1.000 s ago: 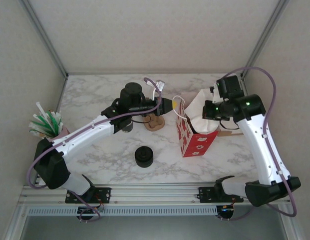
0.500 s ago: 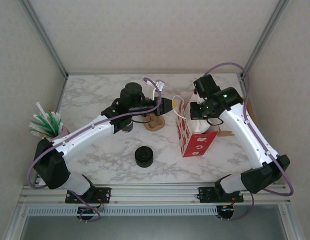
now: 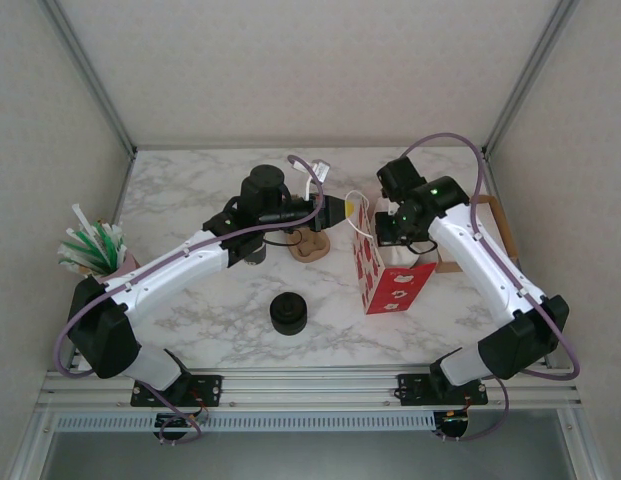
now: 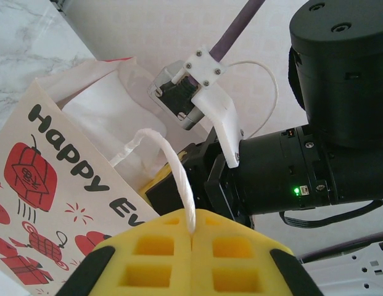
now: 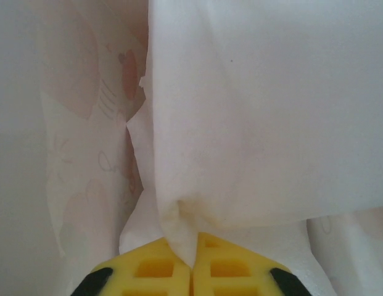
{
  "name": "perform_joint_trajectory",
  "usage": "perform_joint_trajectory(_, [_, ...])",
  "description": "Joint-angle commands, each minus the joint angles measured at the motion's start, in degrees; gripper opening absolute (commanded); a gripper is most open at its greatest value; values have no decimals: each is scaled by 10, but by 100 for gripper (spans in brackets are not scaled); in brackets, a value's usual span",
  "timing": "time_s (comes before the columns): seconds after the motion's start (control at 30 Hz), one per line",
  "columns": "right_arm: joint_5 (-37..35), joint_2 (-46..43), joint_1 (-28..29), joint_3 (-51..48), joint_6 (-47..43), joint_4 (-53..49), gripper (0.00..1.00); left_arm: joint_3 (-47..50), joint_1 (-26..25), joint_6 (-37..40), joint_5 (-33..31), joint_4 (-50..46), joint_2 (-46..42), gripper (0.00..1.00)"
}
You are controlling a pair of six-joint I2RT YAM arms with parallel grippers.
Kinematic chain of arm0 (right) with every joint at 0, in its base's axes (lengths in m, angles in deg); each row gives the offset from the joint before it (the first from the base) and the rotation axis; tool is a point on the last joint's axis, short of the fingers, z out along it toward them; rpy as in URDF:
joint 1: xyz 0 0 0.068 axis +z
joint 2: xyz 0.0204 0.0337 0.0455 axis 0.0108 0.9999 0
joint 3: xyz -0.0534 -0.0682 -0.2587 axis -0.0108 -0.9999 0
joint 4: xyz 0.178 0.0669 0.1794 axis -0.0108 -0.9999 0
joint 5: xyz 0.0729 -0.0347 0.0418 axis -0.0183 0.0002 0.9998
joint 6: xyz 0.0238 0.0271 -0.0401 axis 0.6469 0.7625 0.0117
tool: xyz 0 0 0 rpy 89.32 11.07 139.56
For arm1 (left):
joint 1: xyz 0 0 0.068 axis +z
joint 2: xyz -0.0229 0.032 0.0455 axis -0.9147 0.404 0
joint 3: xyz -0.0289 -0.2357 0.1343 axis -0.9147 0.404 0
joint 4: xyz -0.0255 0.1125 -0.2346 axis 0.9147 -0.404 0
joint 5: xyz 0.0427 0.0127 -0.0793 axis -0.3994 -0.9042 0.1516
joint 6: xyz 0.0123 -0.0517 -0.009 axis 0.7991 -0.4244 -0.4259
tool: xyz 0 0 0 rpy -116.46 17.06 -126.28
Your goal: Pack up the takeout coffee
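The takeout coffee, which I take to be the dark cup with the black lid, stands on the marble table exactly where it was a second ago, well apart from both grippers and outside the bag; the left gripper has not moved either, its yellow pads pressed fully together on the white cord handle of the gift bag, holding that side up; the change is on the right, where the right arm has swung in from the far side of the bag and its wrist now sits over the bag's mouth; the right gripper is closed tight on a fold of white paper, which I judge to be a separate wrapping inside the gift bag; I read this as the wrapping being lowered into the bag, packing under way; with both grippers occupied, one will have to let go to fetch the cup.
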Motion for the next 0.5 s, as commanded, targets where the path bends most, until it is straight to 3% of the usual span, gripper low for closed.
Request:
perform_joint_trajectory(0.0, [-14, -7, 7, 19, 7, -12, 15, -3, -3, 11, -6, 0, -15, 5])
perform_joint_trajectory(0.47, [-51, -54, 24, 52, 17, -12, 36, -7, -3, 8, -14, -3, -20, 13])
